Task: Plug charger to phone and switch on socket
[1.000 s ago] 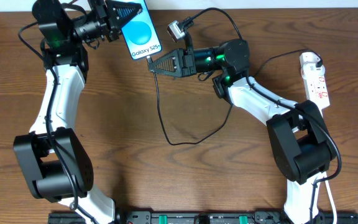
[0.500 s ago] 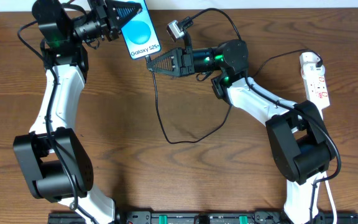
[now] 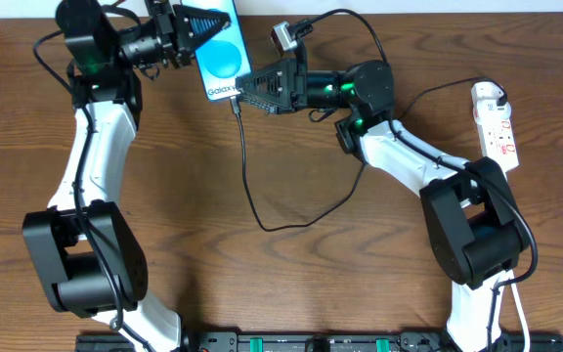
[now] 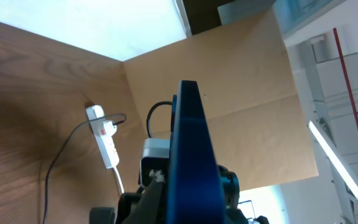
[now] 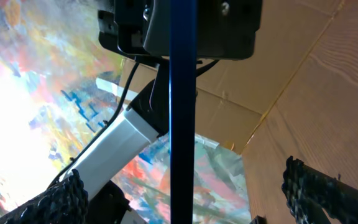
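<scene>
1. Overhead puts the phone [image 3: 223,54] off the table near the far edge, left of centre, with its screen facing the camera and its port end toward the table's middle.
2. My left gripper [image 3: 201,22] is clamped on the phone's far end. On the left wrist view the phone sits edge-on, dead centre.
3. My right gripper [image 3: 245,88] stands at the port end with its fingers [image 5: 64,196] spread wide on either side of the phone's edge. I see nothing held between them.
4. The charger [image 3: 249,176] meets the phone's lower edge with its tip, though I cannot tell whether it is seated. The cable hangs down and loops across the table's middle.
5. The socket [image 3: 498,125] lies along the right edge, near the far right corner.
6. I judge the phone stiff, slick and breakable, best held by its long edges. The cable is limp, so I would pinch only its stiff tip. The socket looks light and may slide under a switch press.
7. I count one phone, one charger, one socket and two grippers.
</scene>
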`<state>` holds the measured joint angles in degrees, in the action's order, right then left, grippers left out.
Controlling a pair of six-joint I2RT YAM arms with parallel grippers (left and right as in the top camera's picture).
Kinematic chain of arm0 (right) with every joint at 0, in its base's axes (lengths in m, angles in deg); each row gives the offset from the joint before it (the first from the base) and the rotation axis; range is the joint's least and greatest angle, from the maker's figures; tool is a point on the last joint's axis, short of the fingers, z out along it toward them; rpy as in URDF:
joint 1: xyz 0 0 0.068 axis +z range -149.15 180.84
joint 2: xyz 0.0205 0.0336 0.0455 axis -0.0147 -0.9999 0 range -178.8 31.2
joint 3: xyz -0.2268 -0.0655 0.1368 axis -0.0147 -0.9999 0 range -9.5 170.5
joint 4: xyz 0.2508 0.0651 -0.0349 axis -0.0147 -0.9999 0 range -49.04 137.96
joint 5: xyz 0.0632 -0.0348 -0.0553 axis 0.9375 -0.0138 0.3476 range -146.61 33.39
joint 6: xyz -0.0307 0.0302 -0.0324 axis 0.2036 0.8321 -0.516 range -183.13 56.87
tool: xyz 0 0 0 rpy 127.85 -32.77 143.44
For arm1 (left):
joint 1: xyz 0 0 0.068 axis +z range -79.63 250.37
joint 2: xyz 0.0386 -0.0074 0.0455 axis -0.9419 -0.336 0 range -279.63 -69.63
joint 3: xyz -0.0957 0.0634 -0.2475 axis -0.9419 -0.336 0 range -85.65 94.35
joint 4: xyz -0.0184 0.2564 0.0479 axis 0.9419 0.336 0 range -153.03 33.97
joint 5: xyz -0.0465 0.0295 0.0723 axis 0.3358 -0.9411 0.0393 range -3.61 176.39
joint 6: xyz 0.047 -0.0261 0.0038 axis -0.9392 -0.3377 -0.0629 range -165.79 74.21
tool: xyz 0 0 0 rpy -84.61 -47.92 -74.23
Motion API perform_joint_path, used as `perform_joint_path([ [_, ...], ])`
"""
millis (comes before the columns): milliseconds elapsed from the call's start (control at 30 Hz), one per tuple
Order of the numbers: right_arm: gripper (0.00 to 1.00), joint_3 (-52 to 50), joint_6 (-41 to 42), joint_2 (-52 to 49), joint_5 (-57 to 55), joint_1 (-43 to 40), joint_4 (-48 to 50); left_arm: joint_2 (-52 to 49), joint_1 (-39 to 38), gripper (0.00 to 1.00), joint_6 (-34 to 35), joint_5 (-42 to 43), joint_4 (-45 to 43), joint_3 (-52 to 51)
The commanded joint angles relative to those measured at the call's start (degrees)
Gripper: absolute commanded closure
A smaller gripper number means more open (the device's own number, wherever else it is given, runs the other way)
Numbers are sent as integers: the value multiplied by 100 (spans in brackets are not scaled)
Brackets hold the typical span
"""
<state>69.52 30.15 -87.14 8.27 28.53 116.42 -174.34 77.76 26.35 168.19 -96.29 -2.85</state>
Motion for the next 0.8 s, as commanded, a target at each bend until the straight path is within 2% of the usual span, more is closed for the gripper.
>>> perform_joint_path([
  [0, 1, 52, -140, 11, 111, -293, -15, 24, 203, 93, -33, 271, -46, 76],
  [133, 1, 52, -358, 11, 170, -680, -365, 24, 369, 93, -31, 485, -42, 76],
  [233, 1, 50, -815, 11, 326, -933, -1036, 24, 452, 92, 9, 503, -24, 76],
  [367, 1, 48, -1777, 11, 575, -1093, -2739, 24, 470, 93, 13, 496, -24, 76],
  [467, 4, 46, -2494, 11, 553, -1143, -4280, 24, 463, 92, 13, 498, -24, 76],
  [533, 7, 46, -3322, 11, 422, -1204, -5399, 24, 463, 93, 15, 503, -24, 76],
  [767, 12, 46, -4861, 66, -120, -1394, -7851, 24, 463, 93, 15, 501, -24, 76],
])
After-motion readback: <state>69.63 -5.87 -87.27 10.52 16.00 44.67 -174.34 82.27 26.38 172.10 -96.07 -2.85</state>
